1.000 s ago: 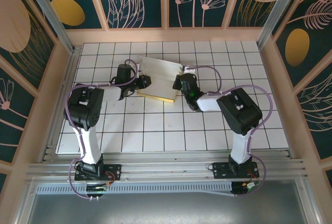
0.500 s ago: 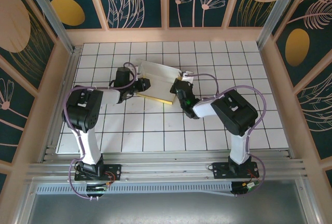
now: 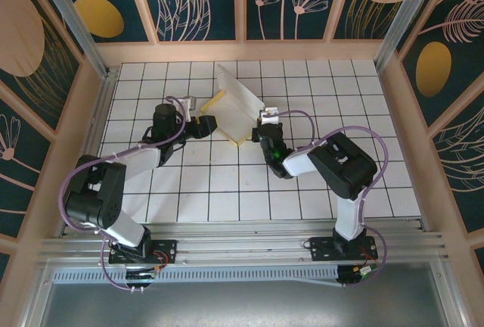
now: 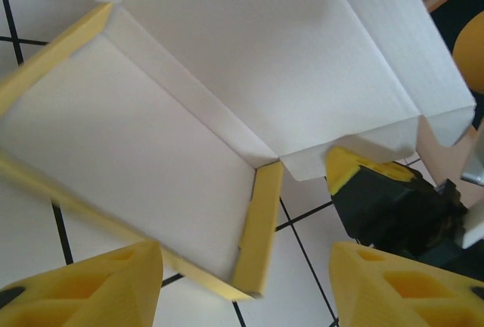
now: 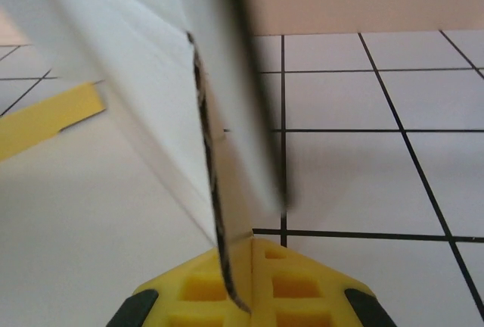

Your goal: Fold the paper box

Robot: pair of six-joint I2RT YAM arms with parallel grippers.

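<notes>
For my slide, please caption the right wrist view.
The right gripper pinches a raised edge of the paper box above the tiled table.

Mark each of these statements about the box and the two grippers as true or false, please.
1. The jaws of the right gripper are shut on an edge of the paper box. True.
2. The jaws of the left gripper are clamped on the box. False: they stand apart and grip nothing.
3. The box lies folded flat as a yellow rectangle. False: it is open, with a white panel raised off the table.
4. Narrow flaps along the box's edges show yellow. True.
</notes>
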